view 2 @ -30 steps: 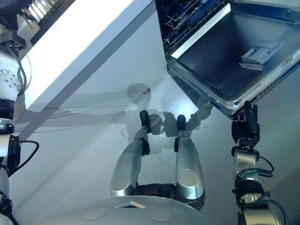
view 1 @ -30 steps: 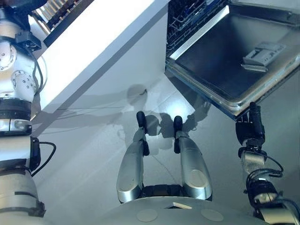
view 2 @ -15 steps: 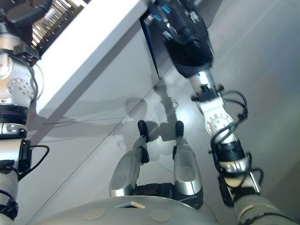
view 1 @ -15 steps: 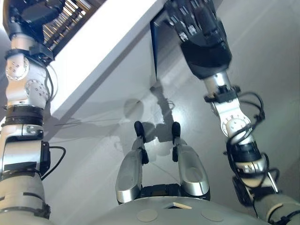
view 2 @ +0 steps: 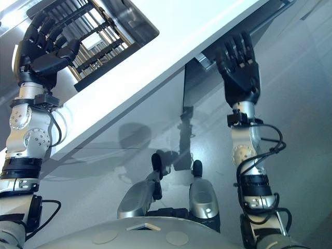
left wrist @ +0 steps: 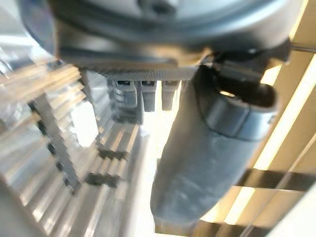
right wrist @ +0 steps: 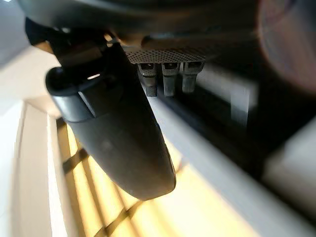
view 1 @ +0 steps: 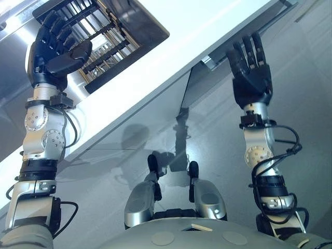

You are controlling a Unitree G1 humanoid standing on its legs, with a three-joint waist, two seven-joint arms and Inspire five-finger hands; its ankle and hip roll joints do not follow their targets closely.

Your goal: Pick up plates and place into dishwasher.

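No plate shows in any view. My left hand (view 1: 52, 49) is raised at the upper left, open and holding nothing, in front of a dark dish rack (view 1: 111, 31) with pale bars (left wrist: 59, 148) set in the counter. My right hand (view 1: 251, 72) is raised at the right with straight fingers, open and holding nothing. It is just beside the dark top edge of the dishwasher (view 1: 213, 58) under the counter's rim. In the right wrist view the thumb (right wrist: 118, 133) stands before a bright yellow area with dark bars (right wrist: 256, 123).
A long white counter (view 1: 171, 49) runs diagonally across the view from lower left to upper right. Below it are a grey cabinet front (view 1: 140, 119) and a shiny grey floor (view 1: 301, 104).
The camera has tilted up. The dishwasher door lay open a second ago and no longer lies open. My right hand rose from under it to the counter's rim. My left hand rose to the rack.
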